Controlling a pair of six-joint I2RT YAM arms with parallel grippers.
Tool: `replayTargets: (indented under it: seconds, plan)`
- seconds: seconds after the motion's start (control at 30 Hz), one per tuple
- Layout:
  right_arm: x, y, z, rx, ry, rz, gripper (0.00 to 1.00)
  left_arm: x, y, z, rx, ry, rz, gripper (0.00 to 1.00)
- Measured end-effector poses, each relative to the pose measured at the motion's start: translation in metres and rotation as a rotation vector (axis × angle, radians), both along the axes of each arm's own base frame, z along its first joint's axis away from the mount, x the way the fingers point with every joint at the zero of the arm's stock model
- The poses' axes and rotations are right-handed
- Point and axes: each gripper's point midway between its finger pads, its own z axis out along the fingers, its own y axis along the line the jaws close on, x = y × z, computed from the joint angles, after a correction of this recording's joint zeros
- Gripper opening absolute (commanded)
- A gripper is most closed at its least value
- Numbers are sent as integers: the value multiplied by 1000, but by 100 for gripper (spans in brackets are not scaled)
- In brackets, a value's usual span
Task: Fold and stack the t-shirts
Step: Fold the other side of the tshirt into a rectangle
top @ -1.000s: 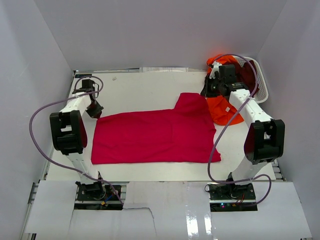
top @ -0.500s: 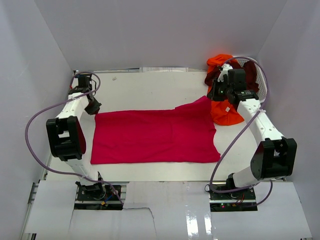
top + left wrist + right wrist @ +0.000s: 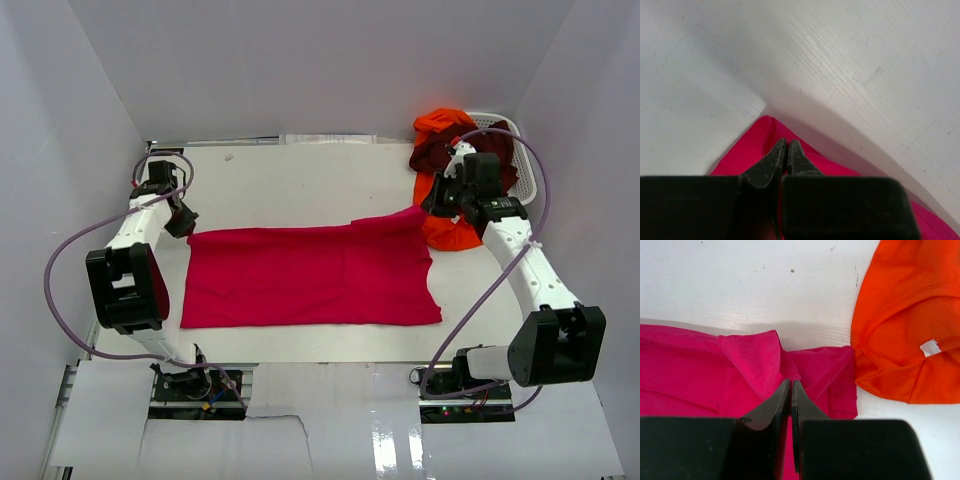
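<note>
The crimson-red t-shirt (image 3: 310, 275) lies spread wide across the white table. My left gripper (image 3: 183, 222) is shut on its far-left corner, which is lifted slightly off the table in the left wrist view (image 3: 760, 135). My right gripper (image 3: 430, 205) is shut on its far-right corner, where the cloth (image 3: 755, 360) puckers at the fingertips. The orange t-shirt (image 3: 452, 230) with a white neck label (image 3: 930, 347) lies bunched just right of that corner and touches it. The dark maroon t-shirt (image 3: 438, 152) is heaped at the basket.
A white mesh laundry basket (image 3: 526, 170) stands at the back right corner, with orange (image 3: 442, 122) and maroon cloth hanging over its rim. White walls close in the table on the left, back and right.
Both grippers have moved up, the right one also to the right, holding the red shirt. The raised flap at its far right has been drawn out to the right and is still held up, and the far edge is now stretched straight.
</note>
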Motion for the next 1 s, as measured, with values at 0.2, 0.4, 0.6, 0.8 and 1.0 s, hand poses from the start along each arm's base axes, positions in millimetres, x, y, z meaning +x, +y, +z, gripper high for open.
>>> replayTargets:
  seconds: [0.2,0.4,0.6,0.8,1.0]
  plan:
    - [-16,-5,2,1,-5,-27,8,-4,0,12,4,-33,2,0]
    - [-30,-8,3,7,-3,-43,8,-10,-2,13,-3,-45,0,0]
    - [-44,-14,0,-6,18,-69,8,-22,-5,9,-17,-40,-5,0]
    - [-59,-21,5,-12,14,-101,8,-32,-9,14,-23,-59,-9,0]
    - [-74,-23,-3,-14,48,-113,8,-37,-14,20,-41,-84,-28,0]
